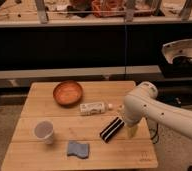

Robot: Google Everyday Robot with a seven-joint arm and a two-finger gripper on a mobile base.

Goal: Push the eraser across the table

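The eraser (pixel 112 129), a flat black block with a pale stripe, lies slanted on the table (pixel 64 122), right of centre. My gripper (pixel 131 131) hangs from the white arm, well above the tabletop, to the right of the eraser. It stands open with nothing in it. Whether it touches the eraser I cannot tell.
An orange bowl (pixel 67 92) sits at the back left. A white tube (pixel 93 108) lies just behind the eraser. A pale cup (pixel 44 131) stands at the left and a blue sponge (pixel 78 149) lies near the front edge. The table's right edge is close behind the gripper.
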